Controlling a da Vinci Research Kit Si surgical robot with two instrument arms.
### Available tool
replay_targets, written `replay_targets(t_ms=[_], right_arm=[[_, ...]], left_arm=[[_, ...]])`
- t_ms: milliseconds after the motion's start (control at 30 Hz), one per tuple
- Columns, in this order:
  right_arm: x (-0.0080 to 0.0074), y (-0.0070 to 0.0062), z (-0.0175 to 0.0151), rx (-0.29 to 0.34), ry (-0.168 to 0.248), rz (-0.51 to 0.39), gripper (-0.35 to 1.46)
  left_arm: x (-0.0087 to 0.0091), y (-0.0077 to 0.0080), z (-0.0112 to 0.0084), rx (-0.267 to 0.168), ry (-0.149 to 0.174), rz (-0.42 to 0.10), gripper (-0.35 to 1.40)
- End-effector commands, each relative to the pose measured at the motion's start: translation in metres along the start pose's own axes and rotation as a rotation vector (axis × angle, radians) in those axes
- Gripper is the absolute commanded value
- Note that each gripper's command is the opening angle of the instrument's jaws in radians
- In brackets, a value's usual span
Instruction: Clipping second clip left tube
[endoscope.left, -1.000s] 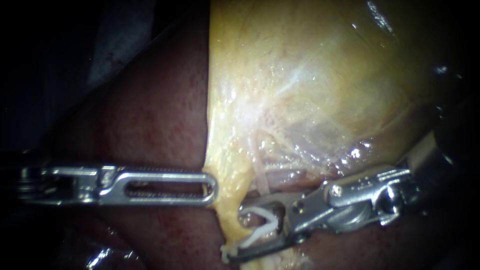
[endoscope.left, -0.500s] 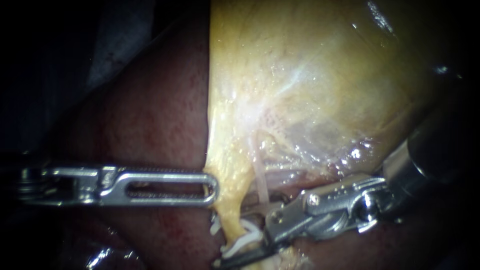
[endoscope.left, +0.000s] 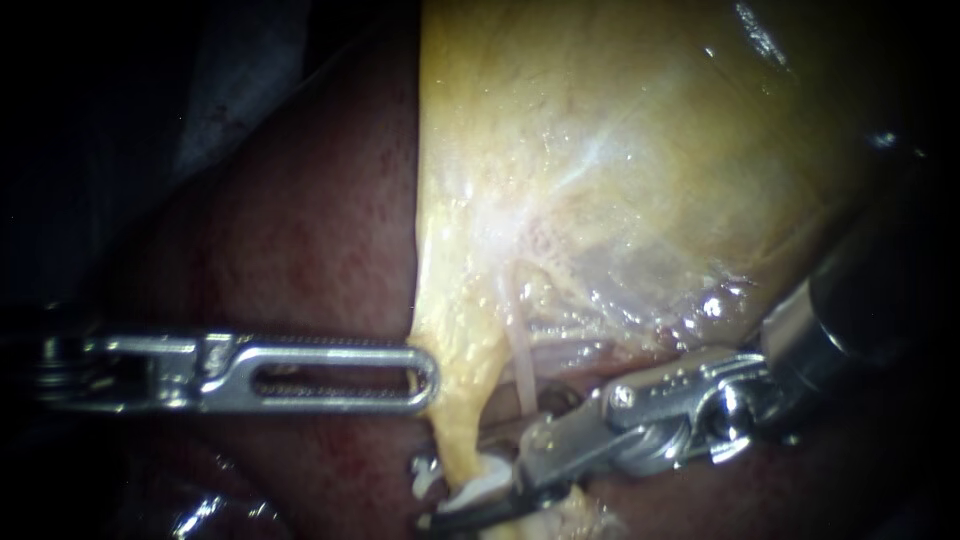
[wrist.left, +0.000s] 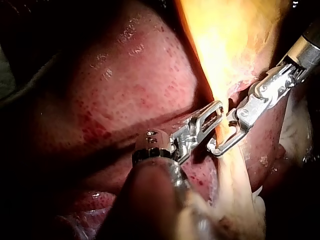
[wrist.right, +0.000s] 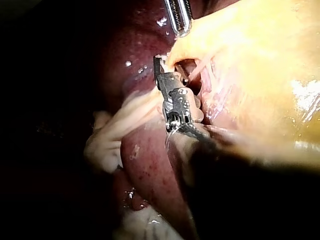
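Note:
My left instrument (endoscope.left: 425, 378) lies level, its slotted jaws shut on the edge of the yellow gallbladder (endoscope.left: 600, 180); it shows too in the left wrist view (wrist.left: 216, 107). My right instrument (endoscope.left: 470, 492) comes in from the right and its jaws hold a white clip (endoscope.left: 478, 488). They straddle the yellow strand (endoscope.left: 455, 440) hanging from the gallbladder's lower edge, and only a narrow gap shows between them. A pale tube (endoscope.left: 520, 355) runs down just above the upper jaw. The strand hides part of the clip.
Dark red liver (endoscope.left: 300, 230) lies left of and under the gallbladder. Pale fatty tissue (wrist.right: 107, 142) hangs beside the right instrument (wrist.right: 165, 75) in its wrist view. The far left of the endoscope view is dark.
My right instrument has moved left, carrying the clip onto the yellow strand, and its jaws have narrowed. The left instrument has held still.

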Motion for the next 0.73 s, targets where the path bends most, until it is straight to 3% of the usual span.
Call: replay_targets(t_ms=[33,733], right_arm=[[0.0000,0.0001,-0.0001,0.006,-0.009,-0.008,-0.18],[-0.0001,0.0001,-0.0002,0.008,-0.014,-0.001,-0.20]], left_arm=[[0.0000,0.0000,0.0000,0.000,0.000,0.000,-0.08],[0.0001,0.0002,0.0003,-0.001,-0.001,0.001,-0.08]])
